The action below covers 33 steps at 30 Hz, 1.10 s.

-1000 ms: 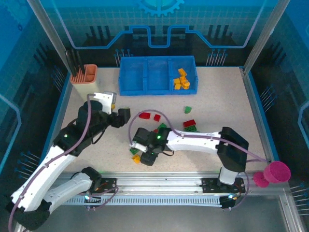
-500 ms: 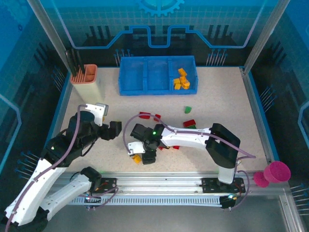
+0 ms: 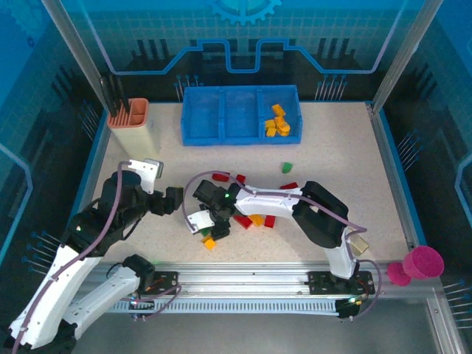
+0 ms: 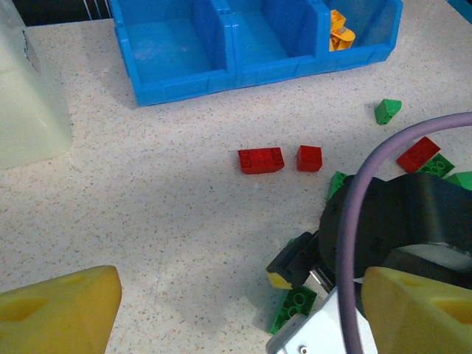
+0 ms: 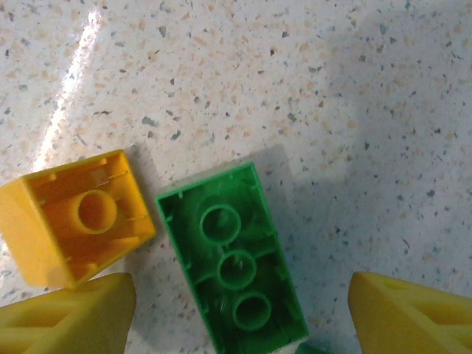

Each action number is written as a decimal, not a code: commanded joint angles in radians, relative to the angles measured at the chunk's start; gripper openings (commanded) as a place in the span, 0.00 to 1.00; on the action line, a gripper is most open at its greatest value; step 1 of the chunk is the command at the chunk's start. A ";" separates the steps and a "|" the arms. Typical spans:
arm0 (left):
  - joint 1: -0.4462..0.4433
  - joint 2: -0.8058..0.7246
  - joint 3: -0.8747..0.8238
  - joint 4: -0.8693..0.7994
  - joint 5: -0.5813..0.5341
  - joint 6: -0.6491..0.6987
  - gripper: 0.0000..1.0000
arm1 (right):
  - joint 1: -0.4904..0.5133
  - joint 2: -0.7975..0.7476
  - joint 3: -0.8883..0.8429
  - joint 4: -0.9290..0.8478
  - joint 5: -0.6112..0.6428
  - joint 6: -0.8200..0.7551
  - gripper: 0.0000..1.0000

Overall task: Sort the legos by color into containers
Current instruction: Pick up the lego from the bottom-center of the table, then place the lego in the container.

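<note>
**brickhead:** ok which arm is actually lined up for the next grab?

**yam_watcher:** Going from the left: the left gripper point(image 3: 171, 200) hangs just left of the loose pile, fingers spread wide with nothing in them. The right gripper point(image 5: 237, 299) is the nearer one by far. It points down at a green lego point(image 5: 231, 258) lying hollow side up on the table point(image 3: 332, 155), near the front edge and well apart from the blue bin point(image 3: 221, 136). The brick sits in the gap between the spread yellow fingers point(image 5: 70, 313), touching neither. Its long axis runs away from the wrist camera with a slight tilt, so the pads would close across the narrow width. My guess is it just needs a short drop.

**brickhead:** and the neighbour?

**yam_watcher:** An orange-yellow lego point(image 5: 77, 217), also upside down, sits just left of the green one and right by the left finger. It could get nudged, I reckon.

**brickhead:** counts?

**yam_watcher:** The bin has three compartments, with about five orange bricks point(image 3: 277, 122) heaped in the right one. Loose on the table are at least five red point(image 3: 221, 177) and two orange. The left wrist view gives at least five green, but some are tucked under the arm, so I can't be sure.
</note>
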 commanded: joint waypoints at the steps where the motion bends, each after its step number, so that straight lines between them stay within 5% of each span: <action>1: 0.015 -0.010 -0.009 0.001 0.021 0.031 0.87 | -0.013 0.046 0.048 -0.014 -0.055 -0.051 0.70; 9: 0.039 0.002 -0.017 0.022 0.049 0.034 0.88 | -0.020 0.078 0.073 -0.071 -0.068 -0.038 0.28; 12: 0.047 0.013 -0.017 0.031 0.053 0.027 0.88 | -0.046 0.045 0.058 -0.033 -0.037 0.006 0.20; 22: 0.061 0.077 0.000 0.082 0.019 -0.001 0.87 | -0.315 -0.221 0.048 0.131 -0.038 0.254 0.17; 33: 0.062 0.260 -0.005 0.125 0.049 -0.121 0.87 | -0.567 0.081 0.445 0.133 0.033 0.352 0.17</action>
